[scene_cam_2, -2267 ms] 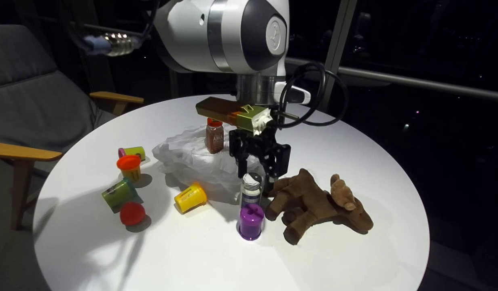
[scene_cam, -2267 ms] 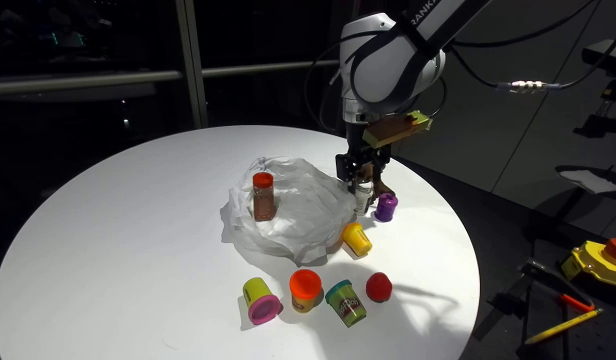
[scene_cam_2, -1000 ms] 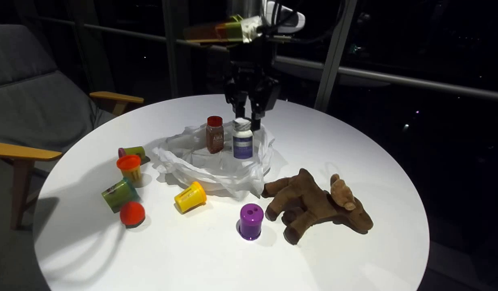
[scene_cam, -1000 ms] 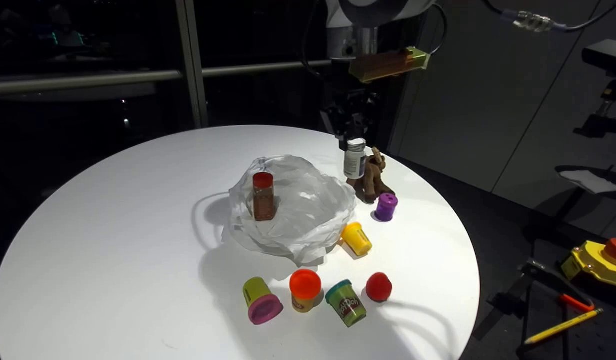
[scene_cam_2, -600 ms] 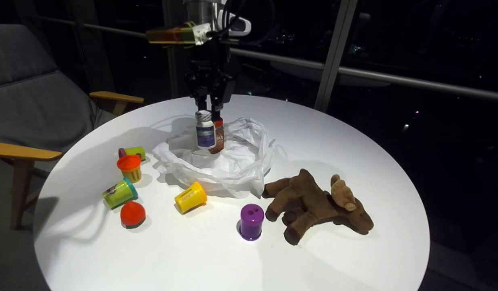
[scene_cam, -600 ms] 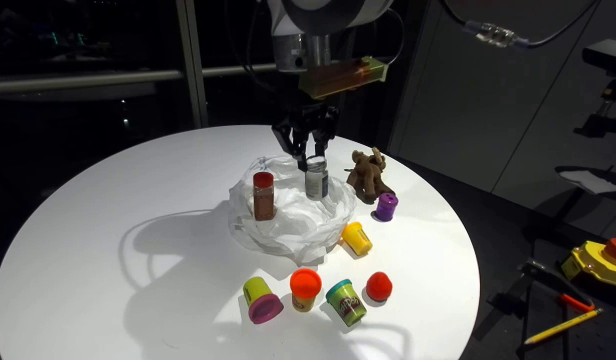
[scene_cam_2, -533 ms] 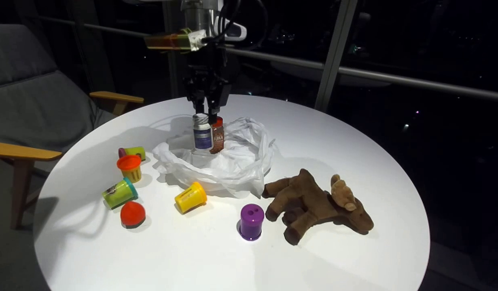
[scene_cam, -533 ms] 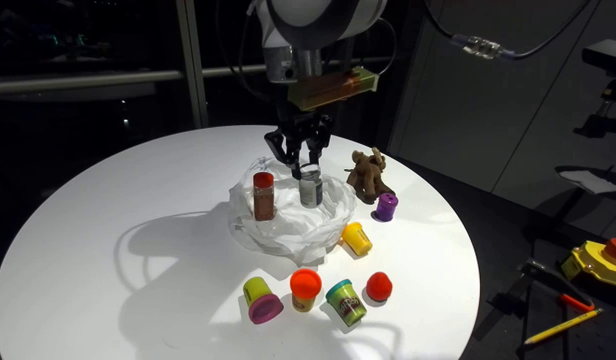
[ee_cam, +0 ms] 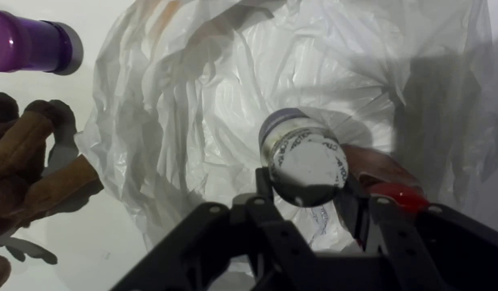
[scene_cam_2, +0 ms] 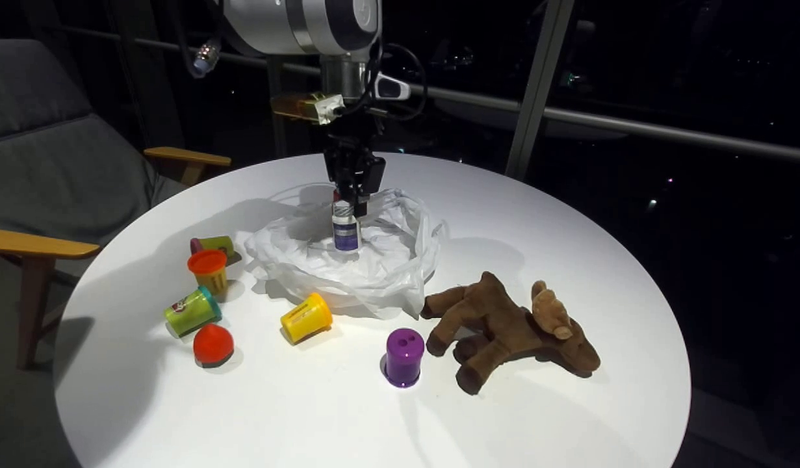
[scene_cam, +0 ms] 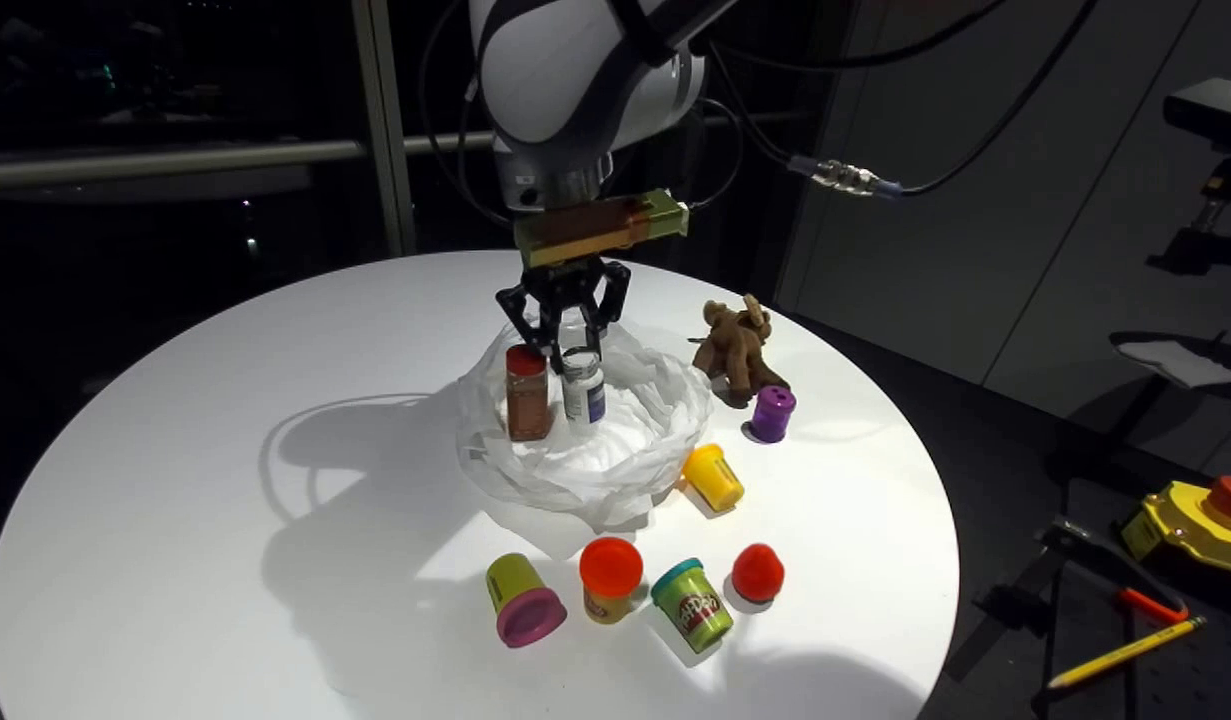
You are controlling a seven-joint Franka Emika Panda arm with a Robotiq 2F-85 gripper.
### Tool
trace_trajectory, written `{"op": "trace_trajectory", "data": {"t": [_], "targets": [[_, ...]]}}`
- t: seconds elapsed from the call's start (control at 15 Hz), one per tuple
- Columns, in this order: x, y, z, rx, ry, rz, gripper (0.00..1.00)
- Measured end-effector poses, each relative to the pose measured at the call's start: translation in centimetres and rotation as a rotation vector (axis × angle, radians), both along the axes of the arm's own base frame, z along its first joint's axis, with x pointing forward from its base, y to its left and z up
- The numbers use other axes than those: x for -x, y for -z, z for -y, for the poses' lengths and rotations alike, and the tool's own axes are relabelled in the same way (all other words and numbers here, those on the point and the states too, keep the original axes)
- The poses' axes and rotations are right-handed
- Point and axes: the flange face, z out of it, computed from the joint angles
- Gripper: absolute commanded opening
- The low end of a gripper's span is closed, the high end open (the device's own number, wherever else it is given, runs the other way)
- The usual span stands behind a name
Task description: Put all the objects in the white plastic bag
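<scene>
My gripper (scene_cam: 577, 356) is shut on the neck of a white bottle with a blue label (scene_cam: 583, 392). It holds the bottle, slightly tilted, inside the open white plastic bag (scene_cam: 575, 485). Whether the bottle's base touches the bag I cannot tell. A red-capped jar (scene_cam: 527, 405) stands in the bag close beside it; the wrist view shows its red cap (ee_cam: 398, 195) by my right finger. Outside the bag are a yellow tub (scene_cam_2: 307, 318), a purple sharpener (scene_cam_2: 404, 357), a brown plush moose (scene_cam_2: 497, 318), a red ball (scene_cam: 757, 574) and pink-lidded (scene_cam: 525, 605), orange-lidded (scene_cam: 610, 570) and teal-lidded (scene_cam: 695, 608) tubs.
The round white table (scene_cam: 225, 480) bears everything. The yellow tub lies against the bag's edge. The moose's legs reach close to the bag. A grey armchair (scene_cam_2: 42, 169) stands beyond the table, and window rails run behind it.
My gripper closed on the bottle beside the sharpener, lifted it and carried it over into the bag. In the last half second it came lower and nearer the red-capped jar.
</scene>
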Motion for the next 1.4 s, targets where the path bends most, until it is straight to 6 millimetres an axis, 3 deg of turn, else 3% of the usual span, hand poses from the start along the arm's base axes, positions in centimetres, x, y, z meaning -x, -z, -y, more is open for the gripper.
{"op": "trace_trajectory", "data": {"t": [0.27,0.47,0.93,1.4], "targets": [[-1.8,-1.9,3.8,-0.036,0.088,0.037,0.18],[-2.3,-2.3,5.5,-0.069,0.137,0.026,0.18],[-4.3,1.0,4.7,-0.096,0.227,0.011,0.18],[-6.5,1.2,4.7,-0.081,0.289,0.036,0.18]]}}
